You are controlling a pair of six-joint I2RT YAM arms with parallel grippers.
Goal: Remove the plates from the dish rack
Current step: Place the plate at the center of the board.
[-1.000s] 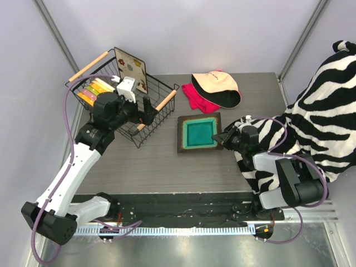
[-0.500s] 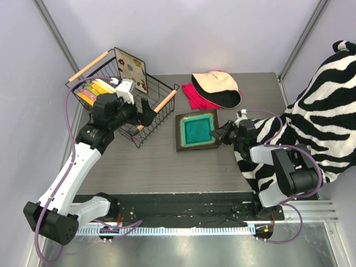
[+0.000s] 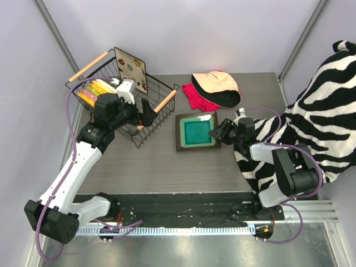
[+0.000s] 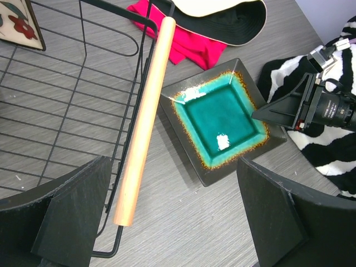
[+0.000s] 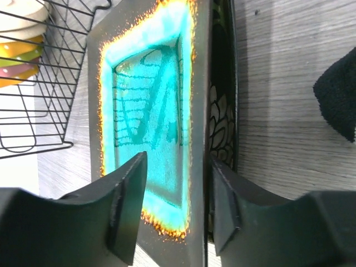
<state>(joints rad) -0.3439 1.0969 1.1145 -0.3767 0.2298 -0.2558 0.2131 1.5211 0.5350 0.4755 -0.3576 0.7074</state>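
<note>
**Q:** Where do your grippers stand?

**A:** Your left gripper hangs over the near-right side of the dish rack, upper left in the top view. Its jaws are spread wide with nothing between them. Your right gripper sits at the right edge of the teal square plate, which lies mid-frame on top of another, patterned plate.

**Q:** Is it clamped on that plate?

**A:** The top view does not settle it, but your right wrist view does. The fingers straddle the rim, parted, and a strip of teal glaze shows between the left one and the rim. The jaws are apart, not pinching.

**Q:** Which plates are in the rack?

**A:** In the top view the square cream plate with flowers stands on edge at the far side. The round scalloped plates stand in a row at the left end. Your left wrist view catches only a corner of the square one, upper left. It also shows the wooden handle running near the teal plate's corner.

**Q:** Anything else?

**A:** A cream-and-black cap lies on a red cloth behind the teal plate. Zebra-print fabric is at right, and your right arm lies over it.
</note>
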